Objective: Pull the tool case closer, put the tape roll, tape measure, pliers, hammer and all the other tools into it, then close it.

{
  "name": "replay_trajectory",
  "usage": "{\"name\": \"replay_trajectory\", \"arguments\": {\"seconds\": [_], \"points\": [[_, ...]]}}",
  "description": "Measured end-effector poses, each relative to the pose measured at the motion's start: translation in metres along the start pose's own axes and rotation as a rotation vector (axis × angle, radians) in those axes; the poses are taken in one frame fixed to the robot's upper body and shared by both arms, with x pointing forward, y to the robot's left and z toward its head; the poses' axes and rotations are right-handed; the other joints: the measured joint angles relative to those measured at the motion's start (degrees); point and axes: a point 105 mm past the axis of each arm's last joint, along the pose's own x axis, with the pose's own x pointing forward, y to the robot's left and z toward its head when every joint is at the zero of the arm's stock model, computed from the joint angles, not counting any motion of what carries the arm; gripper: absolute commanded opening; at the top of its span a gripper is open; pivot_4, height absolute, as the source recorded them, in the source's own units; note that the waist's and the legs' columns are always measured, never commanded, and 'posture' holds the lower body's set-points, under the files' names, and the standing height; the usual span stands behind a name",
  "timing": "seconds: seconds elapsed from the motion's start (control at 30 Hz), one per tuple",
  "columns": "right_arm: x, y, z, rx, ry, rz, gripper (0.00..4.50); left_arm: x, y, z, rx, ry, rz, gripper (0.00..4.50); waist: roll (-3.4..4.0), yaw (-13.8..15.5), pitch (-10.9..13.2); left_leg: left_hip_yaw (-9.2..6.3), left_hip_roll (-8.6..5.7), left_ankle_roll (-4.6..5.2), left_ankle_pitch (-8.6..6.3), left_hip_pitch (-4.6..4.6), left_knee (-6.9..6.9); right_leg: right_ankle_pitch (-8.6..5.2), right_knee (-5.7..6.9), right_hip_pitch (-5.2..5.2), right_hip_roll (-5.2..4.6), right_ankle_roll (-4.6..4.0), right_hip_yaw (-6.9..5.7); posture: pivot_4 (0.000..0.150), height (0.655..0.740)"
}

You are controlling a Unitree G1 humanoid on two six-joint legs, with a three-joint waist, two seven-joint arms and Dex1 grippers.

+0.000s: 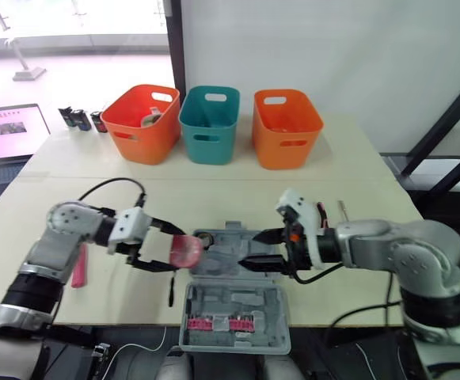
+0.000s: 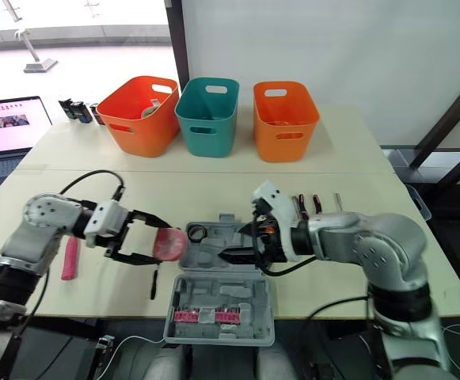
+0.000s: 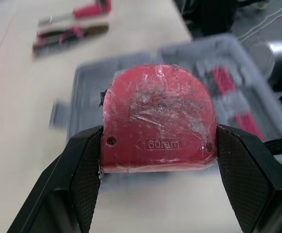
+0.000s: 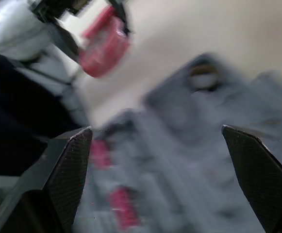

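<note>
The left pincer [image 1: 174, 252] was clamped on the red tape measure [image 3: 157, 119], poised at the left edge of the open case [image 1: 233, 313], likely to drop it in; the right pincer [image 1: 257, 249] hung wide open, empty, over it.

Head pair downward, wrists close — tool case [image 1: 233, 297] shared

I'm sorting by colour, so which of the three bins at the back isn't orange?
The middle bin: it is teal, while the left bin and right bin are both orange.
</note>
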Motion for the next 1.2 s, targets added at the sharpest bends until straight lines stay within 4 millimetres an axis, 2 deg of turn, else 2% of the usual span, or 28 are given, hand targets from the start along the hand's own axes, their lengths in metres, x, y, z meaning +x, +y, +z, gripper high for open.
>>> {"name": "replay_trajectory", "arguments": {"seconds": [0.13,0.23,0.33,0.6,0.7,0.73,0.87,0.9,0.93,1.07,1.17,1.2], "points": [[0.011,-0.011,-0.004,0.241,0.038,0.069,4.5,0.02,0.0,0.01,0.001,-0.043,0.01,2.93,0.02,-0.08,0.02,0.0,-0.01,0.02,0.01,-0.04,0.01,0.01,-0.02,-0.01,-0.01,0.01,0.0,0.15,0.74],[0.014,-0.006,-0.006,0.353,0.055,0.096,4.5,0.029,-0.001,0.012,-0.001,-0.053,0.02,2.93,0.12,-0.34,0.1,-0.01,-0.01,0.07,0.0,-0.05,-0.01,-0.01,-0.02,-0.05,0.01,0.0,0.01,0.15,0.74],[0.018,-0.005,0.0,0.405,0.019,0.088,4.5,0.03,-0.002,0.009,-0.013,-0.046,0.038,2.93,0.13,-0.9,0.11,-0.01,0.0,0.37,-0.01,-0.04,-0.02,-0.03,0.0,-0.07,0.05,-0.04,0.02,0.15,0.74],[0.03,-0.001,0.007,0.436,-0.026,0.101,4.5,0.033,-0.001,0.012,0.006,-0.043,0.061,2.93,0.15,-0.84,0.12,-0.06,-0.01,0.41,0.02,-0.06,-0.02,-0.06,0.0,-0.08,0.07,-0.13,0.02,0.15,0.74],[0.033,0.0,0.007,0.445,-0.031,0.102,3.66,0.035,0.0,0.012,0.007,-0.052,0.067,2.93,0.16,-0.75,0.13,-0.05,0.0,0.41,0.02,-0.07,-0.03,-0.06,0.0,-0.08,0.07,-0.13,0.03,0.15,0.74],[0.034,0.0,0.006,0.447,-0.031,0.103,3.27,0.035,0.0,0.013,0.007,-0.054,0.068,2.93,0.16,-0.73,0.12,-0.05,-0.01,0.41,0.02,-0.07,-0.03,-0.06,-0.01,-0.08,0.07,-0.13,0.02,0.15,0.74],[0.035,-0.001,0.004,0.455,-0.033,0.088,1.15,0.036,0.001,0.013,0.015,-0.053,0.068,2.93,0.17,-0.38,0.13,-0.06,-0.01,0.41,0.02,-0.07,-0.03,-0.06,-0.01,-0.09,0.07,-0.13,0.02,0.15,0.74],[0.034,-0.001,0.005,0.461,-0.042,0.094,0.7,0.036,0.001,0.012,0.016,-0.05,0.07,2.93,0.17,-0.35,0.13,-0.05,-0.01,0.41,0.02,-0.07,-0.03,-0.06,-0.01,-0.09,0.07,-0.14,0.03,0.15,0.74],[0.034,-0.002,0.006,0.471,-0.054,0.094,0.45,0.035,0.002,0.012,0.027,-0.045,0.078,2.93,0.17,-0.33,0.13,-0.06,-0.01,0.41,0.02,-0.07,-0.03,-0.06,0.0,-0.1,0.08,-0.14,0.03,0.15,0.74],[0.033,-0.003,0.006,0.478,-0.065,0.097,0.45,0.036,0.002,0.013,0.035,-0.049,0.079,2.93,0.18,-0.32,0.14,-0.05,0.0,0.41,0.02,-0.07,-0.04,-0.06,-0.01,-0.1,0.08,-0.14,0.03,0.15,0.74],[0.031,-0.003,0.005,0.481,-0.07,0.105,0.45,0.038,0.002,0.013,0.022,-0.067,0.077,4.4,0.19,-0.31,0.14,-0.05,-0.01,0.41,0.02,-0.08,-0.05,-0.06,-0.01,-0.1,0.07,-0.14,0.03,0.15,0.74],[0.029,-0.002,0.004,0.48,-0.071,0.114,0.45,0.04,0.002,0.015,0.003,-0.091,0.073,4.46,0.18,-0.28,0.14,-0.06,0.0,0.41,0.02,-0.09,-0.05,-0.06,-0.02,-0.1,0.08,-0.14,0.02,0.15,0.74]]}}
